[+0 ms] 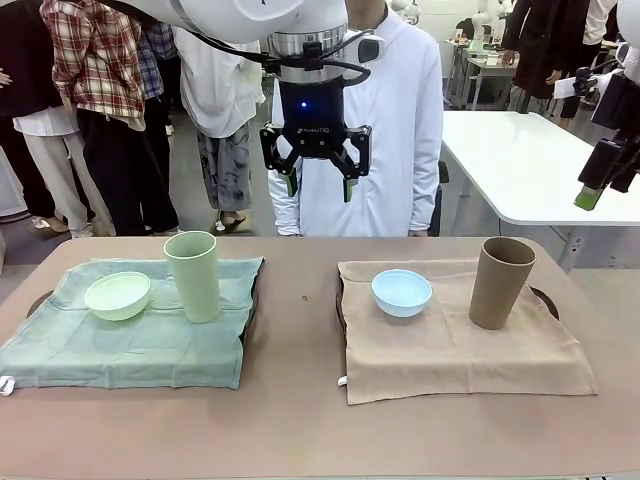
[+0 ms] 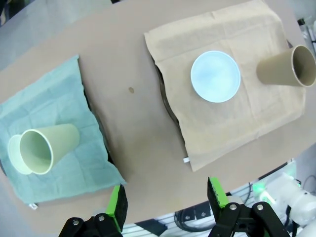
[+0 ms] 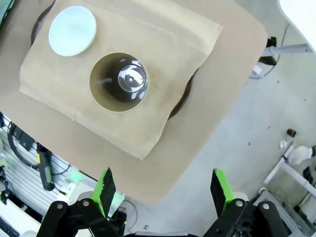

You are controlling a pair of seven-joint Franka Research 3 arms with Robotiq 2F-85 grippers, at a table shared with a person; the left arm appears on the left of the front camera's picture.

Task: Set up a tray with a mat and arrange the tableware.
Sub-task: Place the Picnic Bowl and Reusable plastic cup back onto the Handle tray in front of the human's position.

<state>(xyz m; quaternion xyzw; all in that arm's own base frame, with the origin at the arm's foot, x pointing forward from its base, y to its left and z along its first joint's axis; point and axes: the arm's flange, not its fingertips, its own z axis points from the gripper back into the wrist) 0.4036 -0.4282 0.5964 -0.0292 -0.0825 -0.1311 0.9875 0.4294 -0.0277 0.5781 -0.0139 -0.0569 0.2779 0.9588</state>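
Both place settings look laid; the left pincer hangs wide and empty above the desk, the right pincer likewise, best lifting straight clear of the brown cup.

I read the room as evenly lit from overhead, bright, with soft short shadows beside the tan cup and green cup. A glare spot sits inside the tan cup's bottom in my right wrist view. Both wrist views bow the table at frame edges. Focus is sharp; background slightly soft.
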